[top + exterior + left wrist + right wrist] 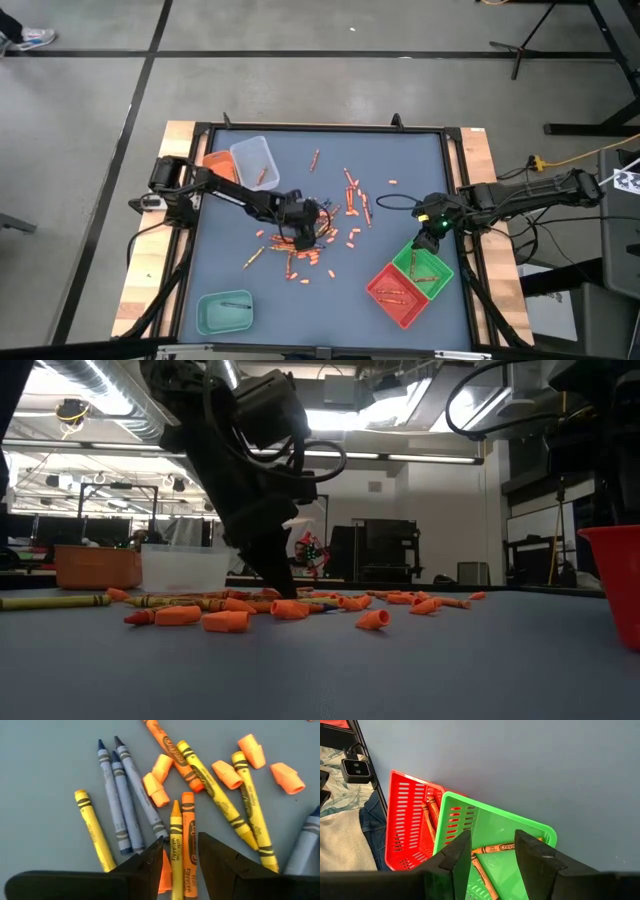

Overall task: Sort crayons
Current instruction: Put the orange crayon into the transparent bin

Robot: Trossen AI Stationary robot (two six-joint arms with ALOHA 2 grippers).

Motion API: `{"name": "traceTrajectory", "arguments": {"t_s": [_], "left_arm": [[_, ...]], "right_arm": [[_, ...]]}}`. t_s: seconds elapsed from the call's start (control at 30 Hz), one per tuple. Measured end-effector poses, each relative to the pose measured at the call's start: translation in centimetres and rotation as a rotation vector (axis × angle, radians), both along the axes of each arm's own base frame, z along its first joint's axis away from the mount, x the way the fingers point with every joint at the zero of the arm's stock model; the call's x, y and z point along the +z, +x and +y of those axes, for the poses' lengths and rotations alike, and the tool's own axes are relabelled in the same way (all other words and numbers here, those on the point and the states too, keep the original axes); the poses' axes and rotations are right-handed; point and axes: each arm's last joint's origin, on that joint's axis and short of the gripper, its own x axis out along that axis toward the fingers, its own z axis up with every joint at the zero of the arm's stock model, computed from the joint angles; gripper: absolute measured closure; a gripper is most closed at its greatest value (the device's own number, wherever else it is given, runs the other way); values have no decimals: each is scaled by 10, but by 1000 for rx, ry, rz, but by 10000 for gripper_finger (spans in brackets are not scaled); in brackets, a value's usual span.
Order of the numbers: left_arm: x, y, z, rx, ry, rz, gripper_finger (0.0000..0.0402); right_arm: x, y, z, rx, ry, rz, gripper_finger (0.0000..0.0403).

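Left hand (179, 862) straddles yellow crayon (175, 845) and orange crayon (188, 845); lower ends of both cut off by frame edge, contact with fingers unclear.
Blue crayon (306, 842) cut by frame edge, only part shows.
Red tray (615, 582) half out of low view.
Green tray (495, 837) near end hidden behind right hand (492, 857); crayon count inside unclear.
Crayons in pile (310, 235) under left arm too small overhead to sort by colour.
Teal tray (224, 312) contents too faint to name.
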Motion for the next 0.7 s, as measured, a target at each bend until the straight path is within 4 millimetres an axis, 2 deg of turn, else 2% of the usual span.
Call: {"name": "traceTrajectory", "arguments": {"t_s": [0.27, 0.7], "left_arm": [[0, -1, -16, -48, -1, 0, 296], [1, 1, -18, -54, -3, -26, 296]], "right_arm": [[0, 0, 0, 0, 0, 0, 255], [0, 0, 0, 0, 0, 0, 255]]}}
